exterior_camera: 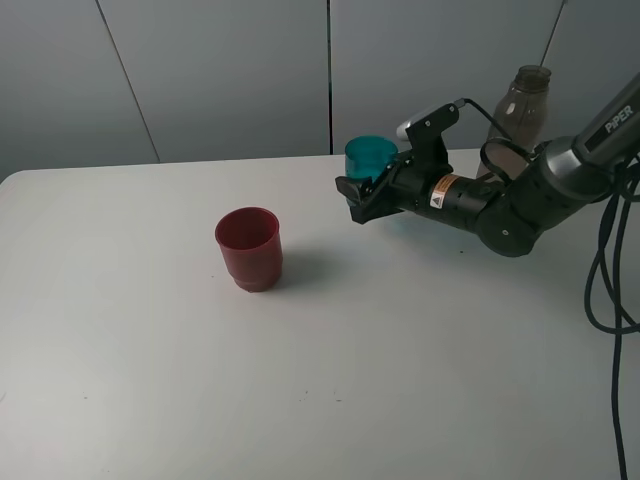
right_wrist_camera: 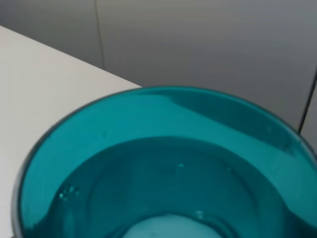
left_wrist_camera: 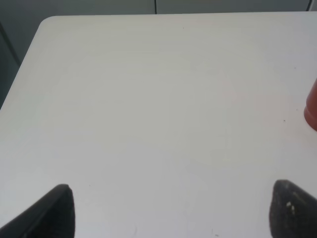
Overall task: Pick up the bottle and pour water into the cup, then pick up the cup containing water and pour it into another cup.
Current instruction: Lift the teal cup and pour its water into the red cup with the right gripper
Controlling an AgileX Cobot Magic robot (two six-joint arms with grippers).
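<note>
The teal-blue cup [exterior_camera: 371, 155] is in my right gripper [exterior_camera: 363, 196], whose jaws close round its lower part near the table's back edge. It looks slightly off the table. In the right wrist view the cup [right_wrist_camera: 163, 129] fills the frame, with water in it; the fingers are hidden there. The dark red cup [exterior_camera: 249, 248] stands upright on the table to the left of the gripper, and its edge shows in the left wrist view [left_wrist_camera: 312, 106]. The smoky bottle [exterior_camera: 522, 105] stands upright behind my right arm. My left gripper [left_wrist_camera: 172, 191] is open and empty over bare table.
The white table [exterior_camera: 150, 350] ends at a back edge just behind the teal cup, with a grey wall beyond. Black cables [exterior_camera: 605, 260] hang at the far right. The left arm is out of the high view.
</note>
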